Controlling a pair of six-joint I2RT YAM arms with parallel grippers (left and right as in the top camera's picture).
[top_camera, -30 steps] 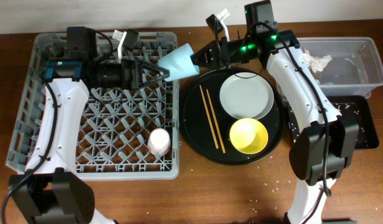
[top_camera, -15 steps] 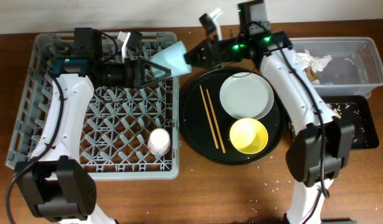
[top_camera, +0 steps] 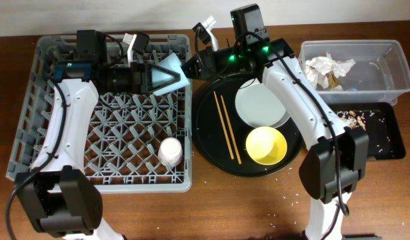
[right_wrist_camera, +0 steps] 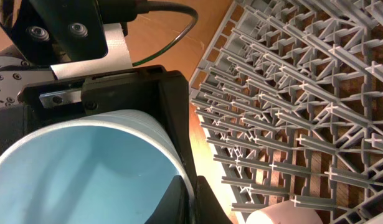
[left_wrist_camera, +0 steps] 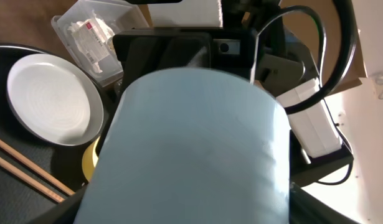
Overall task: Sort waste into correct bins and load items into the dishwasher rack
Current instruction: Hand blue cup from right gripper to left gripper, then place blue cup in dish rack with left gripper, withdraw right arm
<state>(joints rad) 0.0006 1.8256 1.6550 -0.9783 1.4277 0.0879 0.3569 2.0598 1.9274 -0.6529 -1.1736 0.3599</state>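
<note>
Brown wood makes up the table (top_camera: pixel 258 207), with a pale wall behind it. On the left sits the big grey dishwasher rack (top_camera: pixel 28 133). Both arms meet over its back corner, on the side next to the round black tray (top_camera: pixel 208 143), and the light-blue cup (top_camera: pixel 166 70) is between them. The right pincer (top_camera: pixel 191 67) is squeezed tight on the cup's rim. The left pincer (top_camera: pixel 179 77) has a finger on each side of the cup, part way open. I cannot tell if they press on it yet. It looks like the cup is being passed from one arm to the other.

I think the job is about half done. The pink-white cup (top_camera: pixel 170 151) sits in the rack. Crumpled white napkins (top_camera: pixel 328 65) lie in the clear tub (top_camera: pixel 399 67). Food scraps (top_camera: pixel 348 115) lie in the shallow black tray (top_camera: pixel 386 143). A brownish bit beside the napkins may be the wrapper.

The white plate (top_camera: pixel 263 103), the yellow bowl (top_camera: pixel 266 145) and the chopsticks (top_camera: pixel 227 128) are on the round black tray and have yet to go in the rack. The blue cup is not set down yet. A few tiny white crumbs lie on the table.

I can read no words or names anywhere. In the left wrist view, something white in the tub has pinkish marks, but they are too small to read.
</note>
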